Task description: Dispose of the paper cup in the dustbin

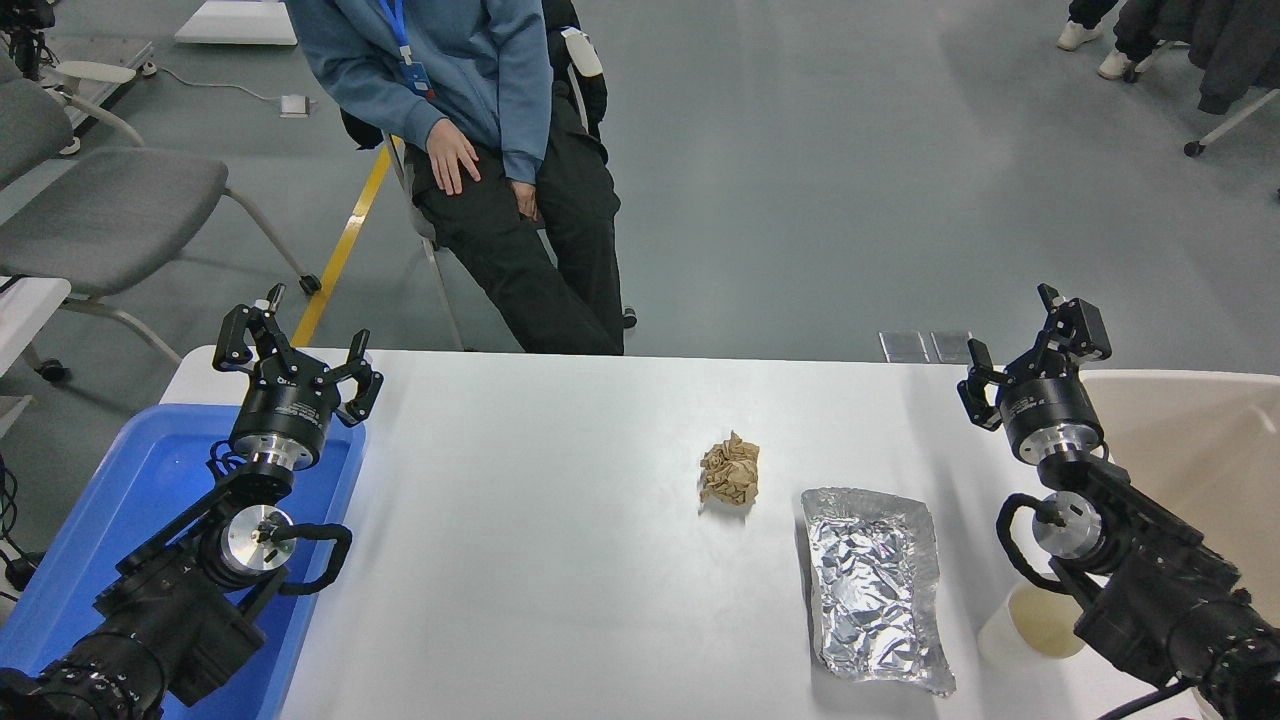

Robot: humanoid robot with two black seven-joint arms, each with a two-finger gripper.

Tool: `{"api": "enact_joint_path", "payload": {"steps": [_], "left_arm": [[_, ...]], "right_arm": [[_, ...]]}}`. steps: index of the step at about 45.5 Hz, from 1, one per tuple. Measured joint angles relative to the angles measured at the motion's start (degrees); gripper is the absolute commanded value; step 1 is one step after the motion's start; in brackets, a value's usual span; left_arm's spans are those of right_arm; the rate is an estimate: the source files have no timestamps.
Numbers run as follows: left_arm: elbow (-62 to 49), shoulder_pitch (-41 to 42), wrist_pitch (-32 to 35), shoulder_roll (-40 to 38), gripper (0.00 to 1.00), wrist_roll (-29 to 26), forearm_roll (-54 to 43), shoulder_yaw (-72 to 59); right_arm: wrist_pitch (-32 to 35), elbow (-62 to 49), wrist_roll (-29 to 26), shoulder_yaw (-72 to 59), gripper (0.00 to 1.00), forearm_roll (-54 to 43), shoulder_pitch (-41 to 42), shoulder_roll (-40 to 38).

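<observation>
The paper cup [1030,625] stands upright on the white table [560,560] at the near right, its yellowish inside showing; my right arm partly covers it. The beige dustbin [1190,440] sits at the right edge, mostly behind that arm. My right gripper [1020,345] is open and empty, raised over the table's far right next to the dustbin, well beyond the cup. My left gripper [297,350] is open and empty, parked at the left above the blue bin.
A crumpled brown paper ball [730,472] lies mid-table. A crinkled silver foil tray [875,588] lies just left of the cup. A bright blue bin [150,500] stands at the left. A person [480,150] sits at the far side.
</observation>
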Motion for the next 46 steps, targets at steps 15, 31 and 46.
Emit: {"api": "enact_joint_path", "payload": {"steps": [15, 31, 46], "left_arm": [[0.0, 0.0, 0.0, 0.0, 1.0, 0.0, 0.0, 0.0], [0.0, -0.1, 0.0, 0.0, 1.0, 0.0, 0.0, 0.0], [0.0, -0.1, 0.0, 0.0, 1.0, 0.0, 0.0, 0.0]], "right_arm": [[0.4, 0.0, 0.1, -0.1, 0.99, 0.0, 0.2, 0.5], [0.7, 0.5, -0.3, -0.2, 0.99, -0.2, 1.1, 0.6], [-2.3, 6.3, -7.3, -1.8, 0.99, -0.7, 1.9, -1.6]]}}
